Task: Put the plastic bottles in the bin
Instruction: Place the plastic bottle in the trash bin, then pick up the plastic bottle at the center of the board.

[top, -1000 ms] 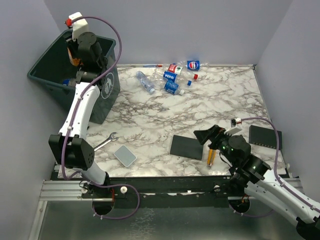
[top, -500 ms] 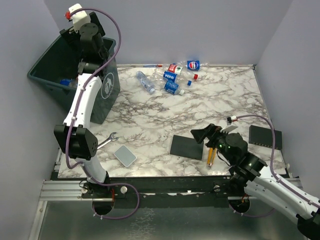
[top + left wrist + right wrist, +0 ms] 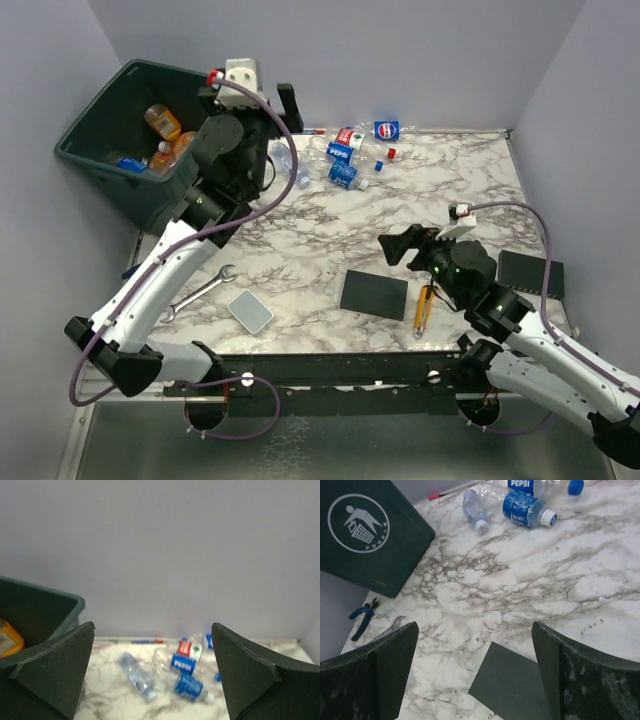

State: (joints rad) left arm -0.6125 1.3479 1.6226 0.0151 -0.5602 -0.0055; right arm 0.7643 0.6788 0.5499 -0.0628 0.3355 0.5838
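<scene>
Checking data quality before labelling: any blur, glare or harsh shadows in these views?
Top external: even soft light, sharp, no glare on the table. Left wrist: the far bottles look soft and hazy, the left tool dark with little detail. Right wrist: crisp on the marble veins and the bin symbol, no harsh shadows.

Soft, even light falls from above, bright enough to leave the white marble-patterned table top (image 3: pixel 420 190) free of glare, with only faint, short shadows beneath the arms. The inside of the dark grey-green plastic bin (image 3: pixel 105 112) is murky. In the left wrist view the crushed clear plastic bottles (image 3: pixel 186 674) look hazy, and the dark fingers (image 3: pixel 55 672) of the left gripper (image 3: pixel 152 625) are soft-edged. The right wrist view is crisp: marble veins are sharp, and scuffs are plain on the fingers (image 3: pixel 372 672) of the right gripper (image 3: pixel 475 625).
</scene>
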